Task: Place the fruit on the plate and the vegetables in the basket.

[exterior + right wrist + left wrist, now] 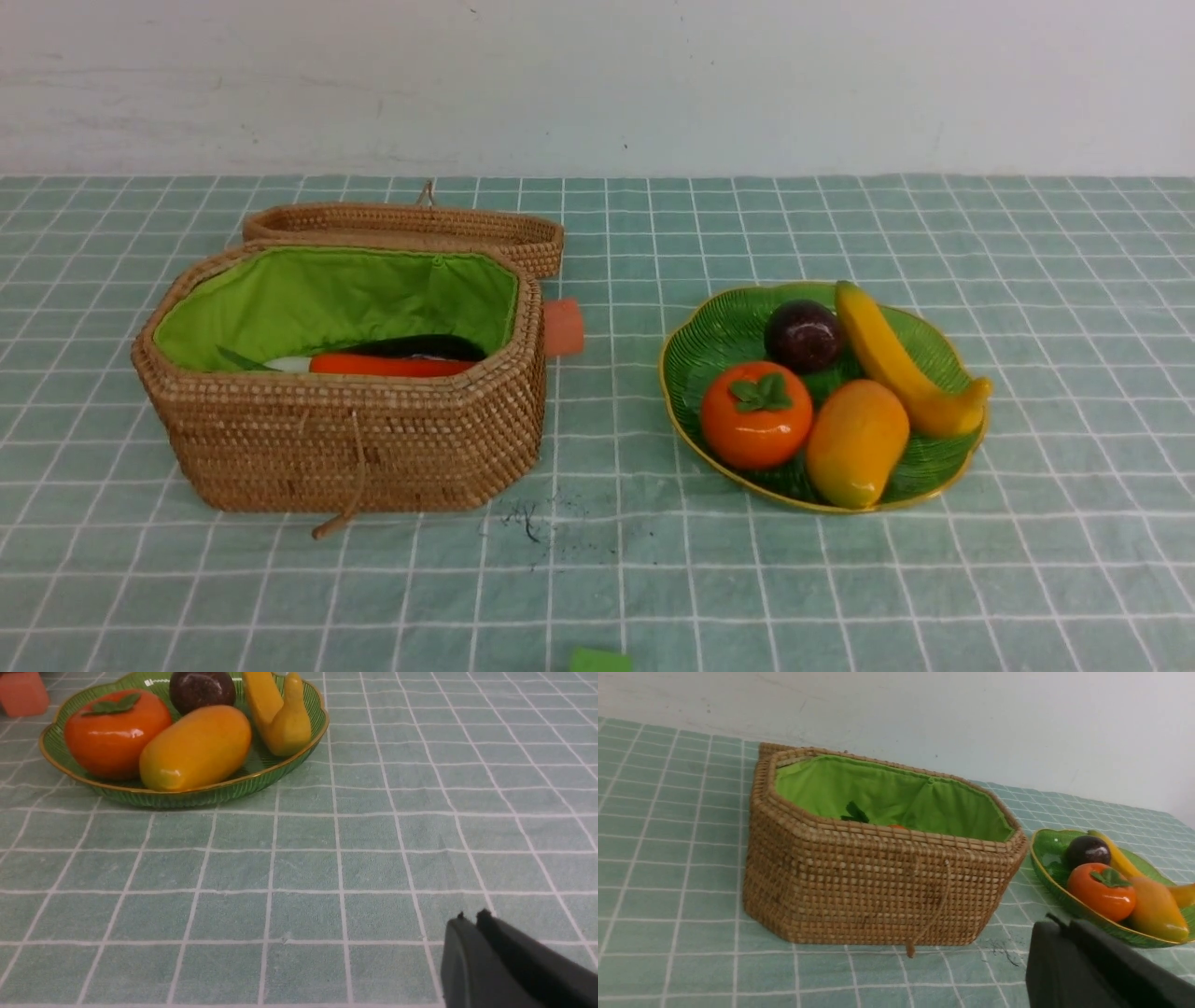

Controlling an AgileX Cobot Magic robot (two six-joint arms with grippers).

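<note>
On the right half of the front view sits the shallow green ribbed glass plate (709, 322), holding the oval yellow-orange mango (856, 441), round orange persimmon (755, 414), dark purple mangosteen (803, 335) and yellow banana (901, 364), its long axis running from upper left to lower right. At left, the octagonal brown wicker basket (355, 439) holds the orange carrot (387, 365), white radish (288, 364) and dark eggplant (425, 345). Both arms look pulled back, only the right one low. The left gripper (1064, 921) has the basket ahead, the right gripper (469, 917) the plate; each has its jaws pressed together, empty. I judge nothing remains to carry.
</note>
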